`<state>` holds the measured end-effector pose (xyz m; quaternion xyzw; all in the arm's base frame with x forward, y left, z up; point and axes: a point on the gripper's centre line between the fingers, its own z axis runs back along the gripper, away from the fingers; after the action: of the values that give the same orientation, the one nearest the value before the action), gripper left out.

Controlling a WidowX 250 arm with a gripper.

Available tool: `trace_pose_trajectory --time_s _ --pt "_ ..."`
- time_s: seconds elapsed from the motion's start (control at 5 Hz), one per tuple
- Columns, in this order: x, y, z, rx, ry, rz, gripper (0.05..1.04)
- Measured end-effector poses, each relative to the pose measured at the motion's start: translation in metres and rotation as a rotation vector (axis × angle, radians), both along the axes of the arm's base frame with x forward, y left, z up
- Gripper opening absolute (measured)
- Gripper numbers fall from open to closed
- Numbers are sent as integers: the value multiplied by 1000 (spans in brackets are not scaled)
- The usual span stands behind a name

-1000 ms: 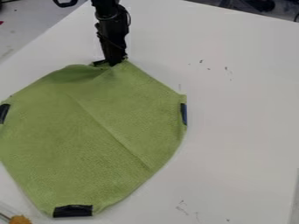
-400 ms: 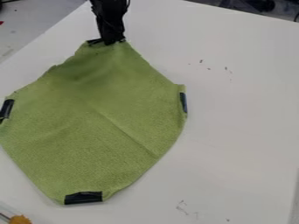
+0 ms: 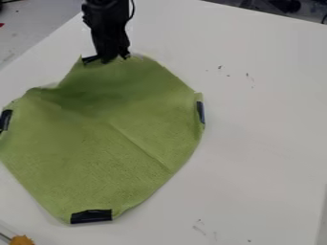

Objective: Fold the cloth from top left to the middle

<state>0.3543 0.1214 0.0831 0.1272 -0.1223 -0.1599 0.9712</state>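
Cloth (image 3: 105,153): green, on white table (image 3: 262,143), left and centre of view; top edge lifted, hollow below it; crease slanting toward lower right.
Gripper (image 3: 107,59): black, at cloth's top edge, hanging from above.
Fingers: pinching cloth's top edge.
Dark patches: left (image 3: 5,119), right (image 3: 201,112) and bottom (image 3: 91,216) edges of cloth.
Lower left corner: small orange-yellow object (image 3: 22,240), near cloth.

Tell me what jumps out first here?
A big green cloth spreads over the left of the white table, with dark patches at its corners. Above it, a black gripper hangs at the cloth's top edge, where the fabric is lifted and wrinkled.
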Motion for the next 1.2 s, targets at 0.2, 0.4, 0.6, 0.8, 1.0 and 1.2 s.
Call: trace_pose_trajectory --time_s 0.2,0.4,0.6,0.8,1.0,1.2 --pt "-21 -11 -10 -46 22 35 62" --pt "-38 -21 -28 -116 58 71 62" --pt "-55 -20 -42 -152 83 126 62" --pt "-66 -14 -45 -190 68 176 69" --pt "-69 -13 -46 -223 67 198 106" --pt "-73 -14 -47 -243 93 211 282"
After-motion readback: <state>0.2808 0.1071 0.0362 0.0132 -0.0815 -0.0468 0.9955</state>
